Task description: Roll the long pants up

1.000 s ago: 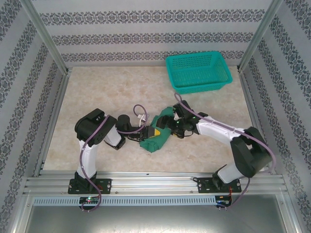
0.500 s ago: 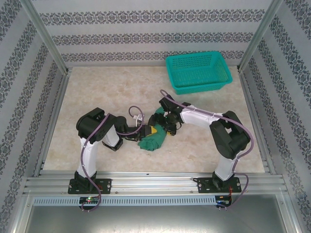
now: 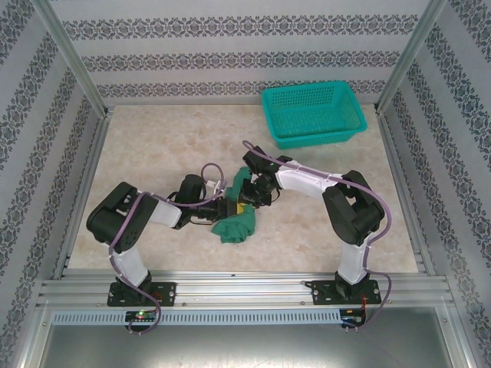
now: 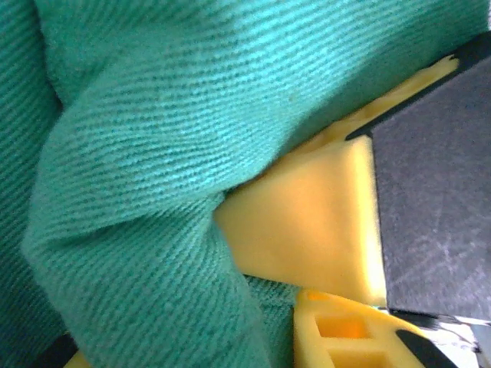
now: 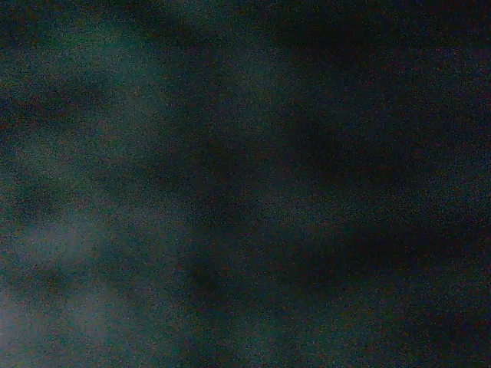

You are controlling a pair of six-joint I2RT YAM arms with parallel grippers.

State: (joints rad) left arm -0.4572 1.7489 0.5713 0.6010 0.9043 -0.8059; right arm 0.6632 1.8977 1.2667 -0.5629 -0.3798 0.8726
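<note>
The long pants (image 3: 234, 227) lie as a small bunched dark green bundle on the table's middle, with a fold rising toward the right arm. My left gripper (image 3: 232, 208) reaches in from the left. In the left wrist view its yellow fingers (image 4: 307, 222) pinch a layer of the green cloth (image 4: 153, 153) between them. My right gripper (image 3: 252, 192) presses into the bundle's upper end from the right. Close against the right wrist camera sits dark, blurred cloth (image 5: 92, 261), and the fingers are hidden.
A teal plastic mesh basket (image 3: 311, 115) stands at the back right, apart from the bundle. Patterned walls and metal posts (image 3: 73, 61) close in the beige table (image 3: 153, 146). Both arms' cables loop over the bundle area.
The bundle has shifted left and bunched tighter. The right arm has reached further left over it, its elbow folding in. The left arm has swung down and outward to the left.
</note>
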